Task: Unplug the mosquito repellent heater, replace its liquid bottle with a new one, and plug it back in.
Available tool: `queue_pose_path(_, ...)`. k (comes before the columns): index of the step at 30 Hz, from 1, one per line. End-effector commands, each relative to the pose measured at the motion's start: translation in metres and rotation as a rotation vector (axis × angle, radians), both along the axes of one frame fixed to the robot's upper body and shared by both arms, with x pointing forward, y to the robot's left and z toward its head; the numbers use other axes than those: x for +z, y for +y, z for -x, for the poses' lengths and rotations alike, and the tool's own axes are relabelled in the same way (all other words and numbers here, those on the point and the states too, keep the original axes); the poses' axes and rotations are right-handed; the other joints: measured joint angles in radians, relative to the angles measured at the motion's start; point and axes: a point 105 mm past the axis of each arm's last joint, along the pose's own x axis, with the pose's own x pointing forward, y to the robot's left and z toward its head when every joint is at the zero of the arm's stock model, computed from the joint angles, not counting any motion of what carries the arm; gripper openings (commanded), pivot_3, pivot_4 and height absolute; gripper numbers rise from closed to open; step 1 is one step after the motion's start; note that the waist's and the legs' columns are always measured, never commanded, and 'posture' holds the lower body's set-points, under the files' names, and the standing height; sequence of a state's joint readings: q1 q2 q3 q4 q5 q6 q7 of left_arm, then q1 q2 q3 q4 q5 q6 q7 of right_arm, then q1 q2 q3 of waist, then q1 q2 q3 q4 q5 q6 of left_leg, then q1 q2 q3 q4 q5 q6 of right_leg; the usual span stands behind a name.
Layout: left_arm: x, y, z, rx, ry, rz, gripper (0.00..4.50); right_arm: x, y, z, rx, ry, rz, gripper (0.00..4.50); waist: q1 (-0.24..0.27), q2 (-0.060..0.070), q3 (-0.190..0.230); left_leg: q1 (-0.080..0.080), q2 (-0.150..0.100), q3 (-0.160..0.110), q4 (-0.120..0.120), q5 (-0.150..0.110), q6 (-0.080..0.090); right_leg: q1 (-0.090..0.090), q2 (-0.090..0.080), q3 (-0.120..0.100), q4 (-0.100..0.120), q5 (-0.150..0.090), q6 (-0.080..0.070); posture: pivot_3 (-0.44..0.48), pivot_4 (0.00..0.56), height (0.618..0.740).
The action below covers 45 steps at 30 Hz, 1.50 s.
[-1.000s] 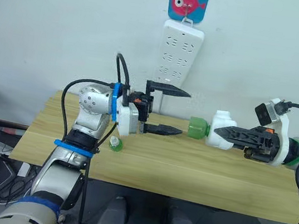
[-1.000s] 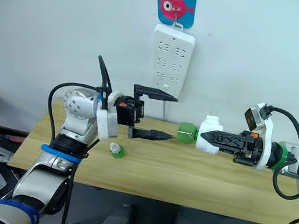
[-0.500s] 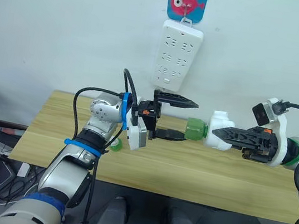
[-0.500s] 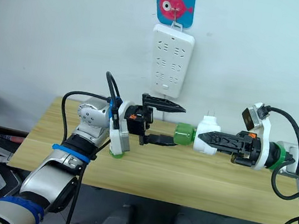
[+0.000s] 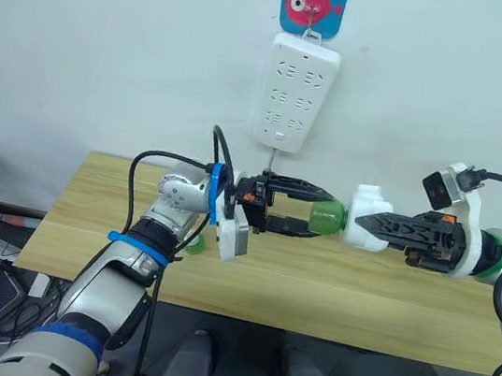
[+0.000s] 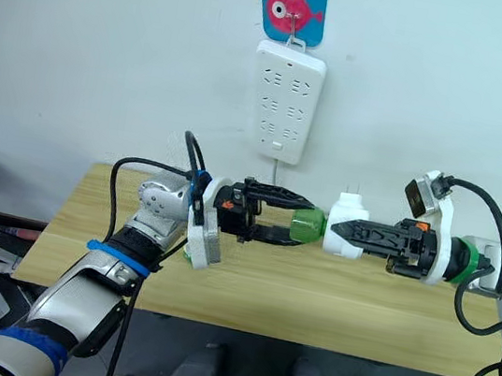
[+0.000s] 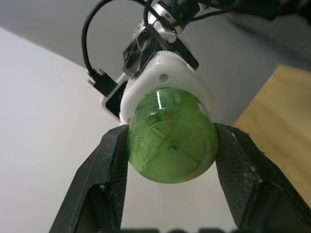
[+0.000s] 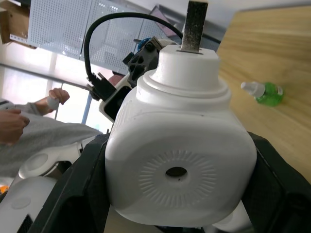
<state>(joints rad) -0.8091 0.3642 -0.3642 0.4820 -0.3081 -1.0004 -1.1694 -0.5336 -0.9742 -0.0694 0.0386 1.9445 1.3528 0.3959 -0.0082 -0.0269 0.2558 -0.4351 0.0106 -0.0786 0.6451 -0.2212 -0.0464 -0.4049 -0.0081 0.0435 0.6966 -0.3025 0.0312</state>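
The heater (image 6: pixel 348 226) hung in mid-air above the table (image 6: pixel 328 304), clamped between the closed fingers of the right gripper (image 6: pixel 339 228), which reached in from 3 o'clock. Its plug prongs pointed up toward the strip (image 6: pixel 284 103) on the wall at 12 o'clock. The green bottle (image 6: pixel 306 228) stuck out sideways from the heater toward 9 o'clock, still seated in it. The left gripper (image 6: pixel 301 218) came from 9 o'clock, its fingers (image 7: pixel 112 167) narrowed onto the bottle, one above and one below, both touching the green plastic in the left wrist view. A second bottle (image 8: pixel 262 91) lay on the table behind the left wrist, at about 8 o'clock from the heater. In the right wrist view a person's hand (image 8: pixel 57 96) showed in the background.
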Motion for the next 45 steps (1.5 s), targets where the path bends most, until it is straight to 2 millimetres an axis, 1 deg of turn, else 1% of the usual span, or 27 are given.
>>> queue_pose_path(1,0.016,-0.003,-0.01,-0.021,0.683,-0.021,2.26,0.01,0.002,0.013,0.055,-0.044,0.013,3.09,-0.01,0.0,0.0,0.0,0.0,-0.001,0.0,0.0,0.0,0.0,0.0,0.0,0.0,0.0,0.0,0.03,0.244,0.74)
queue_pose_path(4,0.009,-0.001,-0.006,-0.028,1.206,-0.138,2.26,0.006,0.003,0.018,0.057,-0.046,0.044,3.09,-0.019,0.0,0.0,0.0,0.001,-0.005,0.0,0.0,0.0,0.0,0.0,-0.002,0.0,0.0,0.0,0.03,0.244,0.74)
queue_pose_path(5,0.003,0.002,-0.002,-0.03,1.382,-0.205,2.26,0.005,0.004,0.018,0.059,-0.048,0.046,3.09,-0.022,0.0,0.0,0.0,0.002,-0.006,0.0,0.0,0.0,0.0,0.001,-0.003,0.001,0.0,0.0,0.039,0.24,0.74)
queue_pose_path(7,0.003,0.011,0.011,-0.112,1.701,-0.319,2.26,0.003,0.008,0.021,0.071,-0.058,0.057,3.09,-0.025,0.0,0.0,0.0,0.002,-0.008,0.0,0.0,0.0,0.0,0.002,-0.003,0.001,0.0,0.0,0.041,0.239,0.74)
queue_pose_path(8,0.005,0.015,0.015,-0.148,1.802,-0.348,2.26,0.003,0.009,0.022,0.077,-0.062,0.06,3.09,-0.028,0.0,0.0,0.0,0.002,-0.008,0.0,0.0,0.0,0.0,0.003,-0.003,0.001,0.0,0.0,0.042,0.237,0.74)
queue_pose_path(10,0.01,0.02,0.01,-0.203,1.971,-0.326,2.26,0.004,0.011,0.023,0.086,-0.068,0.061,3.09,-0.036,0.0,0.0,0.001,0.002,-0.007,0.0,0.0,0.0,0.0,0.004,-0.002,0.001,-0.001,0.0,0.041,0.24,0.74)
queue_pose_path(12,0.012,0.021,0.008,-0.226,2.019,-0.319,2.26,0.004,0.012,0.023,0.089,-0.069,0.06,3.09,-0.036,0.0,0.0,0.001,0.002,-0.005,0.0,0.0,0.0,0.0,0.004,-0.003,0.001,-0.001,0.0,0.04,0.24,0.74)
queue_pose_path(14,0.012,0.021,0.009,-0.231,2.028,-0.324,2.99,0.004,0.012,0.023,0.089,-0.07,0.058,3.09,-0.036,0.0,0.0,0.001,0.002,-0.004,0.0,0.0,0.0,0.0,0.005,-0.003,0.001,-0.001,0.0,0.038,0.241,0.74)
queue_pose_path(15,0.012,0.02,0.01,-0.234,2.03,-0.325,3.19,0.004,0.012,0.023,0.087,-0.07,0.055,3.09,-0.036,0.0,0.0,0.001,0.002,-0.003,0.0,0.0,0.0,0.0,0.005,-0.002,0.001,-0.001,0.0,0.037,0.242,0.74)
queue_pose_path(19,0.013,0.018,0.01,-0.237,2.04,-0.307,4.48,0.004,0.012,0.023,0.086,-0.071,0.051,3.09,-0.029,0.0,0.0,0.001,0.003,-0.003,0.0,0.0,0.0,0.0,0.004,-0.002,0.001,-0.001,0.0,0.033,0.241,0.74)
queue_pose_path(23,0.014,0.019,0.003,-0.22,2.053,-0.253,4.48,0.005,0.011,0.022,0.081,-0.071,0.039,3.09,-0.022,0.0,0.0,0.001,0.002,-0.002,0.0,0.0,0.0,0.0,0.003,-0.001,0.001,-0.001,0.0,0.029,0.241,0.74)
queue_pose_path(25,0.018,0.023,-0.002,-0.196,2.027,-0.212,4.48,0.005,0.01,0.023,0.079,-0.07,0.038,3.09,-0.023,0.0,0.0,0.001,0.002,-0.001,0.0,0.0,0.0,0.0,0.003,-0.001,0.001,-0.001,0.0,0.026,0.242,0.74)
queue_pose_path(26,0.022,0.026,-0.004,-0.177,1.977,-0.194,4.48,0.005,0.009,0.022,0.073,-0.067,0.036,3.09,-0.024,0.0,0.0,0.001,0.002,-0.001,0.0,0.0,0.0,0.0,0.003,-0.001,0.001,-0.001,0.0,0.024,0.242,0.74)
queue_pose_path(27,0.025,0.031,-0.004,-0.142,1.879,-0.191,4.48,0.005,0.007,0.021,0.064,-0.063,0.032,3.09,-0.024,0.0,0.0,0.001,0.002,-0.001,0.0,0.0,0.0,0.0,0.003,-0.001,0.001,-0.001,0.0,0.022,0.243,0.74)
queue_pose_path(28,0.026,0.034,0.002,-0.073,1.669,-0.226,4.48,0.005,0.004,0.02,0.052,-0.057,0.027,3.09,-0.024,0.0,0.0,0.001,0.002,-0.001,0.0,0.0,0.0,0.0,0.003,-0.001,0.001,-0.001,0.0,0.021,0.245,0.74)
queue_pose_path(29,0.025,0.037,0.015,-0.047,1.444,-0.313,4.48,0.005,0.001,0.017,0.034,-0.054,0.026,3.09,-0.025,0.0,0.001,0.001,0.002,-0.001,0.0,0.0,0.0,0.0,0.003,-0.001,0.001,-0.001,0.0,0.021,0.245,0.74)
queue_pose_path(31,0.017,0.041,0.036,-0.046,1.14,-0.451,4.48,0.005,-0.003,0.014,0.011,-0.045,0.023,3.09,-0.027,-0.001,0.001,0.001,0.002,0.001,-0.002,0.001,-0.002,-0.001,0.003,0.001,-0.001,0.0,0.0,0.022,0.244,0.74)
queue_pose_path(32,0.015,0.04,0.035,-0.025,1.005,-0.422,4.48,0.005,-0.005,0.013,0.005,-0.038,0.022,3.09,-0.024,0.0,0.001,0.001,0.002,0.002,-0.003,0.002,-0.004,-0.001,0.003,0.002,-0.001,0.0,0.0,0.029,0.247,0.74)
queue_pose_path(34,0.011,0.038,0.021,0.059,0.785,-0.32,4.48,0.004,-0.007,0.013,0.0,-0.027,0.024,3.09,-0.014,0.002,0.001,0.002,0.002,0.002,-0.003,0.002,-0.004,0.0,0.002,0.002,-0.002,0.0,0.0,0.033,0.248,0.74)
queue_pose_path(35,0.008,0.04,0.015,0.09,0.656,-0.28,4.48,0.003,-0.007,0.013,0.001,-0.024,0.032,3.09,-0.004,0.003,0.001,0.001,0.002,0.002,-0.002,0.0,-0.001,0.0,0.001,0.002,-0.002,0.0,0.0,0.033,0.248,0.74)
queue_pose_path(38,0.001,0.046,0.008,0.128,0.339,-0.204,4.48,0.004,-0.007,0.011,-0.002,-0.023,0.026,3.09,0.008,0.002,0.001,0.001,0.001,0.002,0.0,0.0,0.0,0.001,0.001,0.001,-0.002,0.0,0.0,0.035,0.252,0.74)
queue_pose_path(41,-0.003,0.048,0.008,0.116,0.091,-0.135,4.48,0.005,-0.007,0.01,0.0,-0.024,0.019,3.09,0.009,0.001,0.001,0.0,0.0,0.002,0.0,0.0,0.0,0.001,-0.001,0.002,-0.003,0.0,0.0,0.034,0.255,0.74)
queue_pose_path(43,-0.006,0.045,0.009,0.108,-0.06,-0.093,4.48,0.005,-0.005,0.01,0.005,-0.028,0.021,3.09,0.009,0.001,0.001,0.0,0.0,0.003,0.0,0.0,0.0,0.001,-0.001,0.001,-0.003,0.0,0.0,0.033,0.257,0.74)
queue_pose_path(45,-0.007,0.039,0.007,0.108,-0.135,-0.057,4.48,0.006,-0.003,0.011,0.013,-0.032,0.02,3.09,0.009,0.001,0.001,0.0,0.0,0.002,0.0,0.0,0.0,0.0,-0.001,0.001,-0.003,0.0,0.0,0.032,0.257,0.74)
